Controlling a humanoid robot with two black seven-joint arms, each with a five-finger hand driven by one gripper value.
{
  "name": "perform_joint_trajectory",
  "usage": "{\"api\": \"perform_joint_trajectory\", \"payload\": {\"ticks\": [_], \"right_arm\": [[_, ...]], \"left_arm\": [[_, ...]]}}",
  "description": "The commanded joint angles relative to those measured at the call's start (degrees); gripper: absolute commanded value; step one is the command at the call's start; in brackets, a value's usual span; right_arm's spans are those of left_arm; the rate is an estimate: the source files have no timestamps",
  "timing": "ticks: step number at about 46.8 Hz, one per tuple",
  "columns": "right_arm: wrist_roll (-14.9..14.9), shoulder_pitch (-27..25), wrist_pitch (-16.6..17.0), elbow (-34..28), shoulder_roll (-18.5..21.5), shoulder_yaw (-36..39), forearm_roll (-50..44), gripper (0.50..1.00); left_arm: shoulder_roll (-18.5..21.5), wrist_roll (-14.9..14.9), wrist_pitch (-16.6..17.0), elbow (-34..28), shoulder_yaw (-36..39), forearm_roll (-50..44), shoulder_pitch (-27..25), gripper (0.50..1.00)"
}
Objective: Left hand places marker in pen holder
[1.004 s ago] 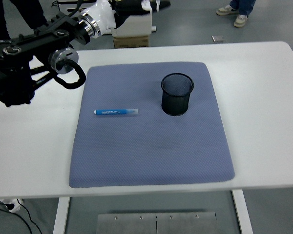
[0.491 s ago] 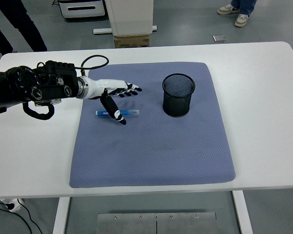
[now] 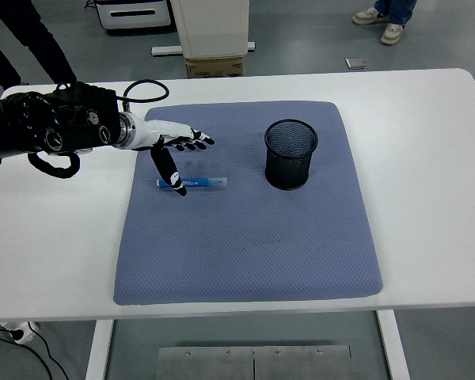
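A: We start at the left hand (image 3: 174,150), which comes in from the left edge over the far left part of the mat; its fingers (image 3: 196,143) are spread and hold nothing; the thumb points down toward the near side, its tip over the left end of the marker (image 3: 196,182).

B: We agree; whether the thumb touches the marker we cannot tell; the marker lies flat on the blue mat (image 3: 249,237), lengthwise left to right, with a blue body and a paler right end.

A: Is there any writing on it?

B: We see a faint pale strip along the barrel, perhaps print; it is too small for us to read, and we make out no brand.

A: The pen holder (image 3: 290,153) is a black mesh cup, upright on the far right part of the mat, well apart from the marker and to its right; we see nothing in it.

B: The mat lies on the white table (image 3: 435,158); beyond the far edge we see a cardboard box (image 3: 214,67) on the floor, and a person's shoes (image 3: 380,24) at the top right.
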Motion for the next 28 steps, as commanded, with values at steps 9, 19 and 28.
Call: {"api": "perform_joint_trajectory", "payload": {"ticks": [9,19,28], "right_arm": [[0.0,0.0,0.0,0.0,0.0,0.0,0.0,1.000],[0.0,0.0,0.0,0.0,0.0,0.0,0.0,1.000],[0.0,0.0,0.0,0.0,0.0,0.0,0.0,1.000]], "left_arm": [[-1.0,2.2,-0.1,-0.4,0.0,4.8,-1.8,1.000],[-2.6,5.8,-0.1,-0.7,0.0,8.5,-2.1,1.000],[-5.2,10.0,-0.1,-2.0,0.0,9.7,-3.3,1.000]]}}
